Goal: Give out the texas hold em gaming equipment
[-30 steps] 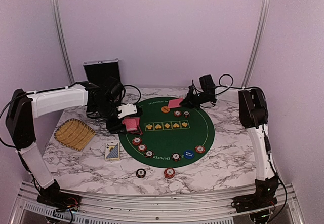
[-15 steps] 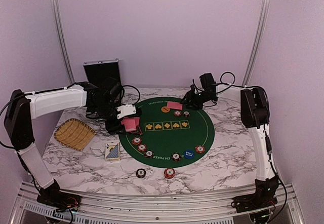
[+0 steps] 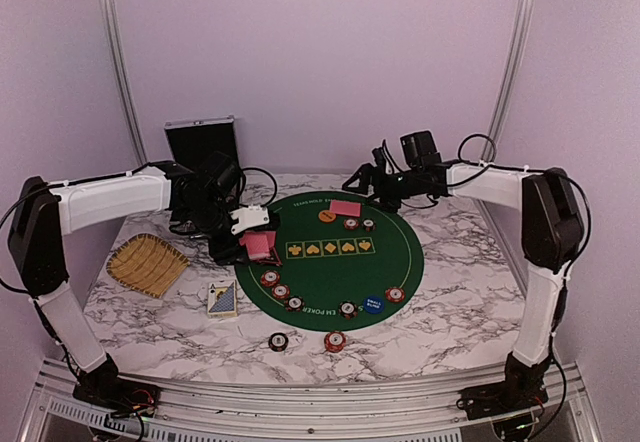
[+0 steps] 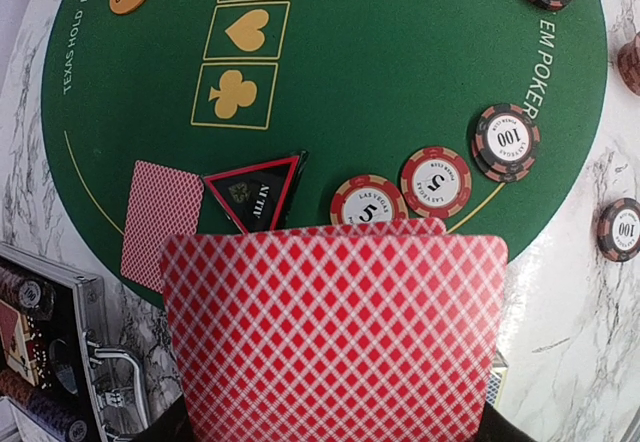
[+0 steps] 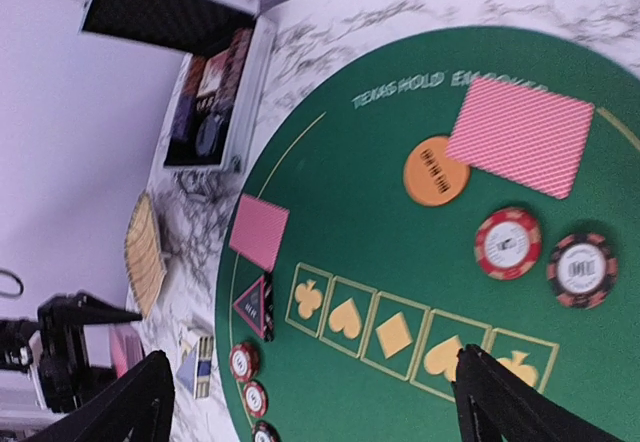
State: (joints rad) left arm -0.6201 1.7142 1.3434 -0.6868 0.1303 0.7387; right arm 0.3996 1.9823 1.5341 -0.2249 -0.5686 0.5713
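A stack of red-backed cards (image 4: 335, 332) fills the lower half of the left wrist view, clamped in the left gripper (image 3: 250, 242) just over the left edge of the green mat (image 3: 330, 272). The stack hides the fingers themselves, leaving only dark slivers at the bottom corners, and how many cards it holds cannot be told. On the mat just beyond the stack lie a single card (image 4: 162, 220), face down, and the dark triangular marker (image 4: 258, 190), its lettering too small to read. Beside the marker, three chips curve along the mat's left rim: a "5" chip (image 4: 368, 202), a red one (image 4: 436, 180) and a "100" chip (image 4: 506, 140). Two more chips are cut off by the frame edge. At the mat's far side another face-down card (image 5: 520, 134) lies touching the orange disc (image 5: 436, 170), with a red chip (image 5: 507, 243) and a dark chip (image 5: 582, 269) near them. The blue disc (image 3: 373, 304) sits on the mat's near side, and two chips (image 3: 278, 342) (image 3: 335, 341) lie off it on the marble. The right gripper (image 3: 362, 182) hangs above the mat's far edge, spread wide with nothing between its fingers. Left of the mat are the silver case (image 3: 200, 142), its contents blurred, and the straw tray (image 3: 148, 264).
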